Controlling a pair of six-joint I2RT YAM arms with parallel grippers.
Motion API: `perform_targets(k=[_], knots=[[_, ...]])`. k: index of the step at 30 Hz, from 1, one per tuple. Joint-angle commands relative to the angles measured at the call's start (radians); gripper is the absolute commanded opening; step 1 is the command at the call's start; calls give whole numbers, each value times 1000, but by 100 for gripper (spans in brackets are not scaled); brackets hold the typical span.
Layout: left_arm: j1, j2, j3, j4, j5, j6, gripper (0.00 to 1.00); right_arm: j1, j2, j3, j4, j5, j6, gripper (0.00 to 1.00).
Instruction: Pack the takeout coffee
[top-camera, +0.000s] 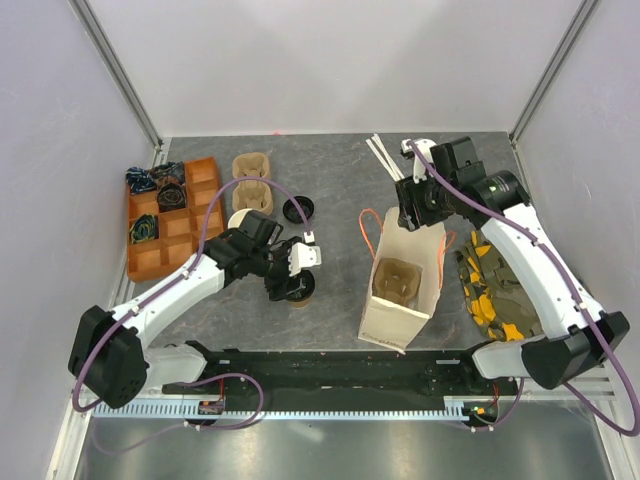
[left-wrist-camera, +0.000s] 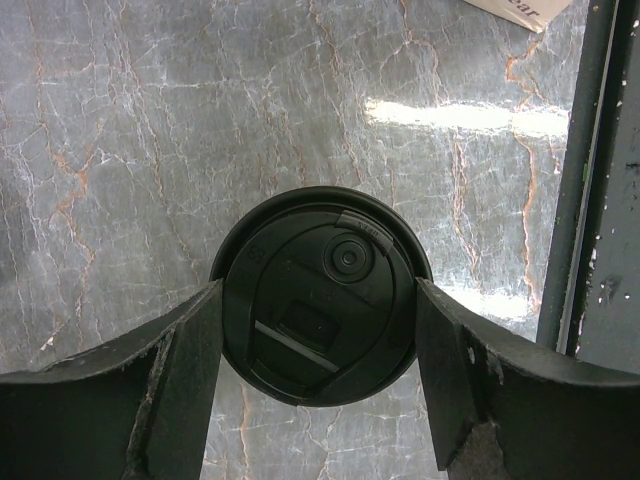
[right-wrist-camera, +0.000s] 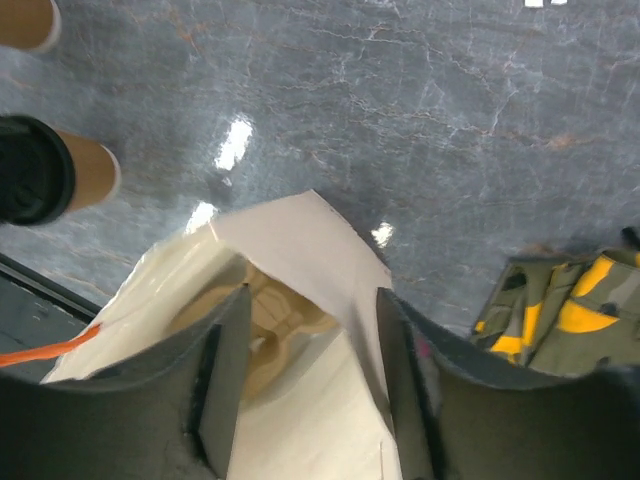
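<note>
Left gripper (left-wrist-camera: 318, 288): we find its two fingers (left-wrist-camera: 170, 380) set wide, one on each side of a round black lid, right at its rim. We cannot tell whether they press on it or merely flank it.
Takeout coffee (left-wrist-camera: 320, 340): a tan-brown paper cup under that black lid, upright on the table between the left gripper's fingers. It stands outside the paper bag, to its left and apart from it.
Right gripper (right-wrist-camera: 312, 292): we record its fingers spread apart, with the bag's white upper edge showing between them. They do not close on it.
Paper bag (top-camera: 385, 322): white, open at the top, with orange handles, standing right of centre. The right gripper hangs over its far rim.
Cup carrier (top-camera: 397, 280): moulded brown pulp, seated inside the bag.
Second cup: brown with a black lid (top-camera: 297, 209), upright on the table, behind the coffee.
Cup stack (top-camera: 243, 218): cream-rimmed, partly hidden by the left arm, near the second cup.
Spare carriers (top-camera: 252, 180): the same brown pulp, toward the back, left of centre.
Orange tray (top-camera: 185, 225): compartmented, at the table's left edge. We note dark packets in several of its cells but cannot tell what they are.
White sticks (top-camera: 382, 155): a thin bundle at the back, near the right gripper.
Patterned cloth (top-camera: 490, 290): olive and yellow, crumpled, right of the bag and partly under the right arm.
Table (top-camera: 330, 170): grey, veined like marble.
</note>
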Motion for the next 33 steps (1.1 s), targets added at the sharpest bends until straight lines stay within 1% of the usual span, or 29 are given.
perform_targets(k=[1, 2, 4, 5, 11, 13, 15, 19, 20, 23, 26, 30, 33], knots=[[-4, 23, 13, -48, -9, 57, 46, -4, 48, 78, -24, -21, -90, 66], [-4, 23, 18, -52, -9, 57, 46, -2, 56, 103, -28, -21, -105, 74], [-4, 19, 27, -59, -1, 55, 43, -4, 80, 127, -41, -26, -149, 80], [-4, 16, 31, -61, 3, 52, 42, -4, 88, 148, -47, -32, -165, 81], [-4, -3, 62, -87, 22, 35, 37, -5, 114, 171, -129, -61, -324, 79], [-4, -4, 65, -90, 29, 34, 36, -4, 111, 167, -158, -81, -392, 79], [-4, -7, 68, -94, 32, 29, 36, -5, 114, 160, -175, -99, -426, 79], [-4, -3, 74, -101, 29, 32, 34, -10, 131, 159, -193, -115, -456, 73], [-6, -9, 76, -102, 28, 32, 33, -11, 133, 157, -195, -119, -458, 69], [-4, -20, 77, -101, 26, 35, 33, -19, 133, 157, -196, -124, -458, 62], [-4, -29, 74, -99, 29, 35, 33, -21, 128, 159, -195, -135, -461, 62], [-4, -30, 76, -101, 34, 37, 33, -22, 131, 177, -208, -148, -479, 64], [-6, -37, 84, -101, 39, 37, 33, -24, 139, 187, -221, -147, -498, 59]])
